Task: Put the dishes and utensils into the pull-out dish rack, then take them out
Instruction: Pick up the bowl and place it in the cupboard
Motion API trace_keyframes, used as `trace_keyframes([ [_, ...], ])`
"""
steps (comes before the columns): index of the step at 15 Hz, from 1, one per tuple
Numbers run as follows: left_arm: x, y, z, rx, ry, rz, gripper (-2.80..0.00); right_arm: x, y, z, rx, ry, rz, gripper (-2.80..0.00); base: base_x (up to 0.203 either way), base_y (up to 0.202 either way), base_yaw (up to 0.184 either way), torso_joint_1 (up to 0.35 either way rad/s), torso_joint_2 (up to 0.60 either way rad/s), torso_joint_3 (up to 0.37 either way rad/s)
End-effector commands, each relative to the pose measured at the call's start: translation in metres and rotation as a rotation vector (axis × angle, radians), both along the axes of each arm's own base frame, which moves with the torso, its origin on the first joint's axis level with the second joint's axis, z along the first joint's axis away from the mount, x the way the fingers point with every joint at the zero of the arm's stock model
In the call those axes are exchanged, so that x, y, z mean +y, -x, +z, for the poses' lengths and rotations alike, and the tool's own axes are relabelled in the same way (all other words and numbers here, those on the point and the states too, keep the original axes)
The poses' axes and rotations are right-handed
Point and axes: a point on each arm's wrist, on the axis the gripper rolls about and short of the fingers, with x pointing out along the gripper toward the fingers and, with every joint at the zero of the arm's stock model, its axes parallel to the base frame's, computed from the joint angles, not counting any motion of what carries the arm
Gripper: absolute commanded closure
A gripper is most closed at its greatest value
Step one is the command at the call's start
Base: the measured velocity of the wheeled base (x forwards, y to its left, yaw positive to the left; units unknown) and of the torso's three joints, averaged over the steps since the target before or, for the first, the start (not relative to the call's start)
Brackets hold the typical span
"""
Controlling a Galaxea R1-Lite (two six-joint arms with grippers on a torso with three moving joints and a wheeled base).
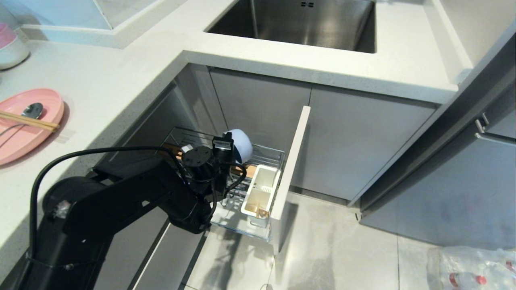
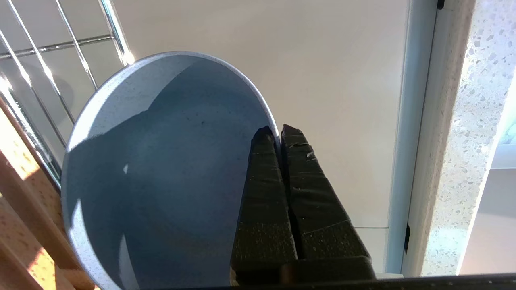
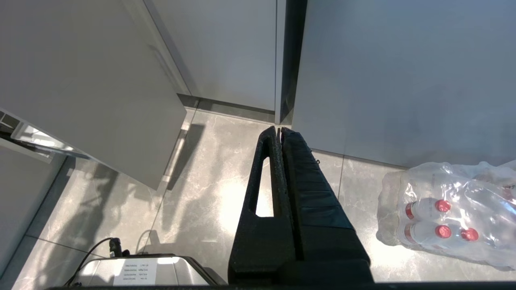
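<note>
The bowl (image 2: 161, 169) looks matt and speckled, the rack (image 1: 266, 155) is shiny metal wire with a wooden strip (image 2: 24, 209), its caddy (image 1: 260, 193) is white plastic, the sink (image 1: 298, 22) is dull brushed metal, and the counter (image 1: 121, 80) is speckled stone.

In the head view the left arm covers the near-left portion of the pull-out dish rack (image 1: 266, 155), including most of the wooden strip (image 1: 249, 170) below the left end effector (image 1: 225, 141). The end effector's body masks part of the bowl (image 1: 243, 145) just beyond it. The pink plate (image 1: 30, 125), well away on the surface (image 1: 113, 84), is cut by the frame edge, as are the chopsticks (image 1: 28, 121) and the spoon (image 1: 29, 112) handle. In the left wrist view the bowl's lower rim runs out of frame. The right end effector (image 3: 279, 129) appears in its own wrist view only; the bottle pack (image 3: 451, 213) beside it is cropped.
</note>
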Motion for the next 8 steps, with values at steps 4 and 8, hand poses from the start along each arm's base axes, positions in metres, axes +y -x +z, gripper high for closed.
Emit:
trace_keyframes([
  [4,0.001,0.001,0.003,-0.006,0.017,0.027,0.00,0.000,0.000,0.000,0.001,-0.002,0.000,0.00,0.000,0.000,0.000,0.000,0.00,0.000],
  [8,0.001,0.006,0.009,-0.006,0.028,0.065,0.00,0.000,0.000,0.000,0.001,0.000,0.000,0.00,0.000,0.000,0.000,0.000,0.00,0.000],
])
